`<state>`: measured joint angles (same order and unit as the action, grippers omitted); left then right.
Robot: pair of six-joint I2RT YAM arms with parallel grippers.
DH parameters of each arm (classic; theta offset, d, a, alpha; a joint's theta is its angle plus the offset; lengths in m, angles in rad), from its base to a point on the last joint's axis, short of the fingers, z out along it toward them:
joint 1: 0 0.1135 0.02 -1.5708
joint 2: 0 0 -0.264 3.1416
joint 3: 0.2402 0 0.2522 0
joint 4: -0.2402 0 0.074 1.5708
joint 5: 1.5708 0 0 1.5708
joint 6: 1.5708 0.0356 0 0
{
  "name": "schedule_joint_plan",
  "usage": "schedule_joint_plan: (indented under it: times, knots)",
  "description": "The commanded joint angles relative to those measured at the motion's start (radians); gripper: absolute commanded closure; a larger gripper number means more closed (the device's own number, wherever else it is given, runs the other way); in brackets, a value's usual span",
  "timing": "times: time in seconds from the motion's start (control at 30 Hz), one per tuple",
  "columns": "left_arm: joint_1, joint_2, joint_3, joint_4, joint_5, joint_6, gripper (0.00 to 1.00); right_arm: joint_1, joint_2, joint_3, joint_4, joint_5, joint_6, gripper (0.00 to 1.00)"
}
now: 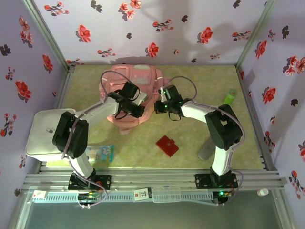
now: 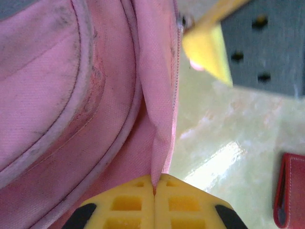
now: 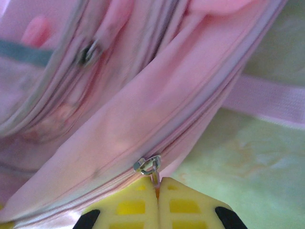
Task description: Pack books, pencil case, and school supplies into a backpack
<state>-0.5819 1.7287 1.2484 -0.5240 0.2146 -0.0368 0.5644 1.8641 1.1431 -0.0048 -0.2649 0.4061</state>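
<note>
Left gripper (image 2: 154, 183) is clenched on the pink backpack (image 2: 71, 105), its yellow fingers pressed together with a fold of fabric beside the zip line caught between them. Right gripper (image 3: 157, 183) is clamped just as tight, grasping the small metal zip pull (image 3: 148, 165) on the bag's long side zip.

From the overhead camera, the backpack lies at 12 o'clock on the pale green table (image 1: 200, 81), close to the back wall. The left gripper sits over the bag's near part, at about 6 o'clock of its middle. The right one meets the bag's edge at about 4 o'clock.

A flat red square piece (image 1: 167, 145) lies on the table at 5 o'clock from the backpack, well apart from it. At 3 o'clock of that piece a grey oblong pouch (image 1: 205, 152) lies just beside the right arm, partly hidden by it. The blue picture-cover book (image 1: 104, 152) lies at 7 o'clock from the backpack, partly under the left arm. A small green item (image 1: 230, 98) rests at 3 o'clock of the bag near the right wall; what it is I cannot tell.
</note>
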Motion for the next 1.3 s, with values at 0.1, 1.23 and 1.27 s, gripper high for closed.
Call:
schedule_joint_plan:
  times: [0.1, 1.23, 1.27]
  knots:
    - [-0.021, -0.060, -0.021, -0.150, -0.003, 0.016, 0.96, -0.059, -0.005, 0.001, -0.028, 0.089, -0.024, 0.98]
    - [-0.082, -0.043, 0.176, -0.160, -0.167, 0.181, 0.13, -0.123, -0.259, -0.202, 0.092, 0.275, 0.125, 0.26]
    - [-0.083, -0.025, 0.188, -0.163, -0.181, 0.201, 0.12, -0.125, -0.273, -0.211, 0.090, 0.284, 0.129, 0.24]
